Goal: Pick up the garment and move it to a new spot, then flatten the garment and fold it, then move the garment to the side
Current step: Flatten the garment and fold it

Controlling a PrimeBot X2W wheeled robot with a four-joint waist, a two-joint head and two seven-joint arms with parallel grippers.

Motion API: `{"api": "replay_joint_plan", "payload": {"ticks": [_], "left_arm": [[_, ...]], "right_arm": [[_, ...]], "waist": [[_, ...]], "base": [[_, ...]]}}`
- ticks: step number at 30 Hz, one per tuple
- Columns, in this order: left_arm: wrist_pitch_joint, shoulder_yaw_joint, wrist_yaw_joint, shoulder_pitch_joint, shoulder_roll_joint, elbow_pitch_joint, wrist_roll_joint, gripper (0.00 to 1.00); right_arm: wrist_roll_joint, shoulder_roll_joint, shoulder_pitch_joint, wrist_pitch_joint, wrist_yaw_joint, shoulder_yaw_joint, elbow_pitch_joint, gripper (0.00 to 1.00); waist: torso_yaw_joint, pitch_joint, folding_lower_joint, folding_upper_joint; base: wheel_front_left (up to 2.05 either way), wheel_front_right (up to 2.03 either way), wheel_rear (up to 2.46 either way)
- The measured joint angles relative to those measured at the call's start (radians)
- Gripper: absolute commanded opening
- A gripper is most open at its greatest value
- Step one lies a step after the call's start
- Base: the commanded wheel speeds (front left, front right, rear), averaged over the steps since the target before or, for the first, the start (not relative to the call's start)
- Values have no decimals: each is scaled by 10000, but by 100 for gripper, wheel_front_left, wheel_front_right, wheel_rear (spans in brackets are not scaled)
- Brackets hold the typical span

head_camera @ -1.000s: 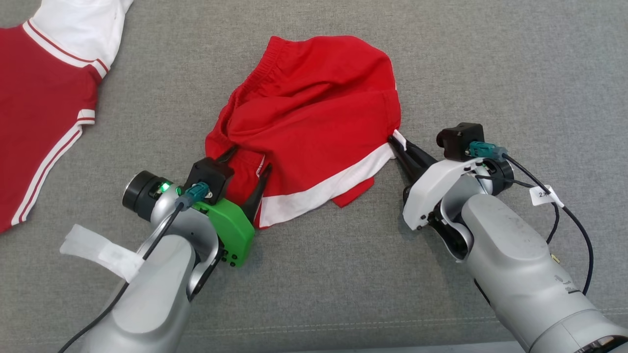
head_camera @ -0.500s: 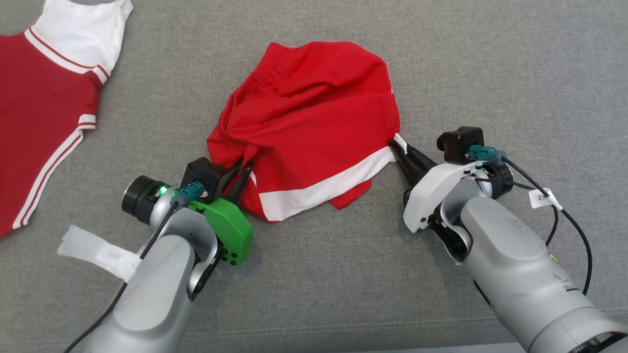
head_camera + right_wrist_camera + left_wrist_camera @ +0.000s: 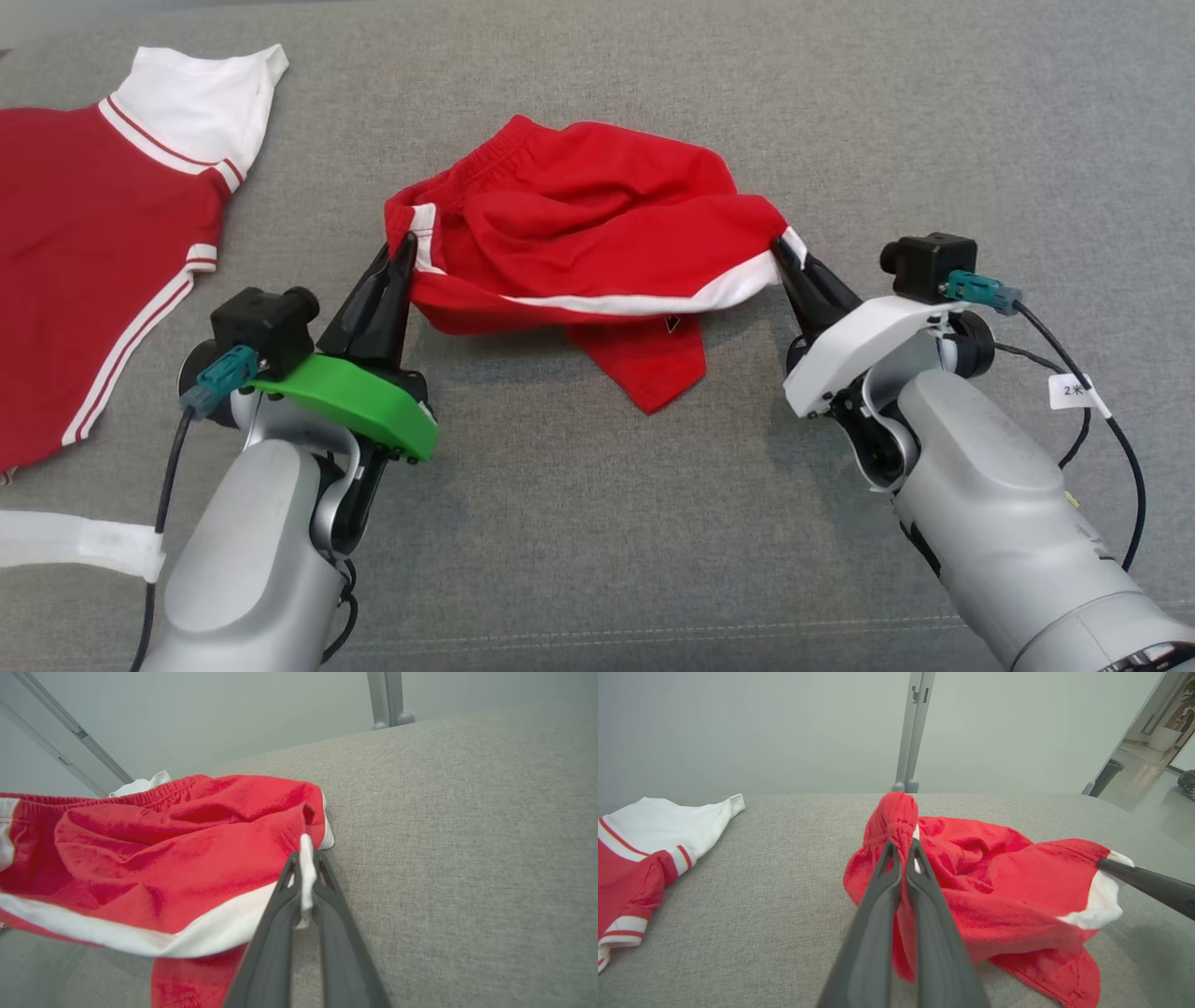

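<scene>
The garment [image 3: 588, 233] is a pair of red shorts with white trim, held up off the grey surface and slung between both grippers. My left gripper [image 3: 403, 250] is shut on its left edge by the waistband; in the left wrist view red cloth [image 3: 971, 891] is bunched between the shut fingers [image 3: 901, 851]. My right gripper [image 3: 782, 254] is shut on the white-trimmed right corner; the right wrist view shows a white hem pinched at the gripper [image 3: 306, 861] and the garment [image 3: 154, 858] sagging to the left. One red leg hangs down to the surface [image 3: 653, 359].
A red and white shirt [image 3: 93, 252] lies flat at the far left on the grey fabric surface [image 3: 597, 523]. A white strap [image 3: 65, 546] trails from my left arm. A grey post [image 3: 913, 728] stands behind the surface.
My left gripper went from open beside the shorts to shut on their left edge. Both arms then lifted the garment, which now hangs stretched between them. The camera has also shifted.
</scene>
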Motion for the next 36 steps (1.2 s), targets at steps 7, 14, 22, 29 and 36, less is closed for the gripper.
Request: {"api": "replay_joint_plan", "payload": {"ticks": [7,14,22,29,36], "left_arm": [[-247,477,-23,548,-54,-520,-849,0],[-19,548,-46,1427,-132,-825,-1762,0],[1507,336,-46,2654,274,-1122,-2460,0],[3150,107,-48,2550,1108,-1480,-2527,0],[4872,219,-134,1148,1837,-1722,-3313,0]], "right_arm": [[943,-4,197,-79,0,-1166,-1668,0],[1941,-4,1431,-81,0,-1691,-3252,0],[3289,-387,3721,347,-17,270,-4284,0],[3308,-1438,3628,1854,-17,1335,-4786,0],[4341,-1808,1367,2834,-17,1087,-5776,0]], "waist": [[-57,-557,0,0],[-264,-1066,0,1],[-780,-1187,0,0],[-1073,-823,0,0],[-1324,-122,0,0]], "base": [[0,0,0],[0,0,0],[0,0,0],[0,0,0],[0,0,0]]}}
